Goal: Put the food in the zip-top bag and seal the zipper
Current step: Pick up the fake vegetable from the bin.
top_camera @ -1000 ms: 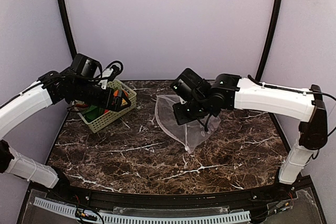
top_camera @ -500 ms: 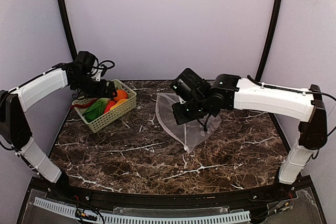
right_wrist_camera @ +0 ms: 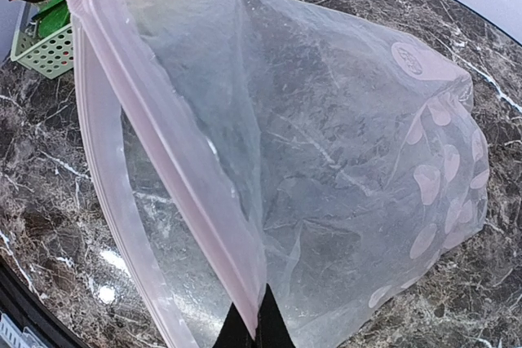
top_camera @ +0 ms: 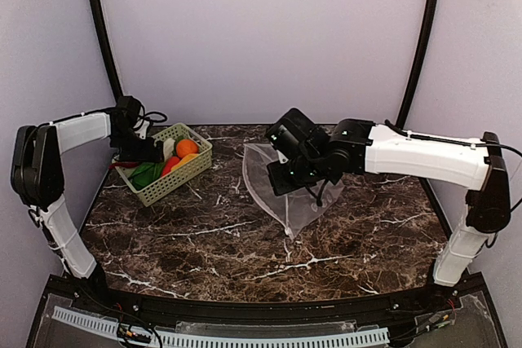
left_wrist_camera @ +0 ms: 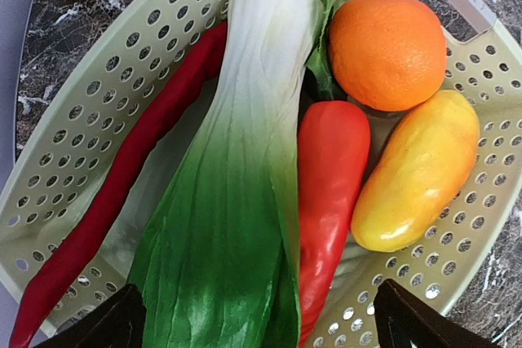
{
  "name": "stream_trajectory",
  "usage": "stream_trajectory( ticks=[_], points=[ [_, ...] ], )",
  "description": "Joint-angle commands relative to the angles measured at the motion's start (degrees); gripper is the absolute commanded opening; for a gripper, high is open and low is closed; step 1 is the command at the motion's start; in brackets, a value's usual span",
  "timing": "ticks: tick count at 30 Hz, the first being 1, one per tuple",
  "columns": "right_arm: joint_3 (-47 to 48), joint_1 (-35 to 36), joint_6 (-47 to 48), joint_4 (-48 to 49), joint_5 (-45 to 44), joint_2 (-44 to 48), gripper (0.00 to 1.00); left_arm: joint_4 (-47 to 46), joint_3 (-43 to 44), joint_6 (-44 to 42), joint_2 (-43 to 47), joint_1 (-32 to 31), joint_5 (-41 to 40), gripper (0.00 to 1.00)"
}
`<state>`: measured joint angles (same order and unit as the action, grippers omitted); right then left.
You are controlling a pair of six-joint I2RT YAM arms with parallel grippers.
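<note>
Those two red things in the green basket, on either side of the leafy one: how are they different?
The thin chili is long, slim and dark red; the fat pepper is shorter, broader and brighter. The chili hugs the basket wall beside the bok choy; the pepper lies on the bok choy's other side, next to the yellow-orange piece. Both are glossy red and lie in the basket.

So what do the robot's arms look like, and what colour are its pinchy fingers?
Both arms have long, smooth white shells with chunky black joints between them. The left arm and the right arm look like twins. Thin black cables loop near each wrist, and one runs along the right arm's top. The left gripper and the right gripper have dark fingers that narrow to points.
</note>
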<state>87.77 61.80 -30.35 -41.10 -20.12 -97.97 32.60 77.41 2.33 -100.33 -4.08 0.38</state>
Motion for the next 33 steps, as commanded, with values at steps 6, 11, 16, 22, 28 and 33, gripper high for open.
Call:
stream_trajectory(
  ticks=[6,11,16,22,28,33],
  points=[
    [-1.1,-0.4,0.7,3.5,1.6,1.9,0.0,0.1,-0.7,-4.0,-4.6,1.2,-4.4,0.99],
    [-1.3,-0.5,0.5,4.2,2.2,1.8,0.0,0.3,-0.9,-4.4,-5.9,1.2,-5.5,0.99],
    [-1.4,-0.5,0.5,4.5,2.6,1.8,0.0,1.3,-0.3,-4.7,-7.5,1.3,-7.2,0.93],
    [-1.7,-0.5,0.5,4.4,2.6,2.0,0.0,1.6,-0.2,-4.7,-8.5,1.2,-8.4,0.79],
    [-1.5,-0.5,0.7,4.6,2.8,1.7,0.0,1.7,-0.1,-5.0,-10.2,1.2,-9.4,0.79],
    [-1.5,-0.5,0.7,4.7,2.9,1.6,0.0,2.1,0.4,-5.1,-10.7,1.1,-9.9,0.66]
  ],
)
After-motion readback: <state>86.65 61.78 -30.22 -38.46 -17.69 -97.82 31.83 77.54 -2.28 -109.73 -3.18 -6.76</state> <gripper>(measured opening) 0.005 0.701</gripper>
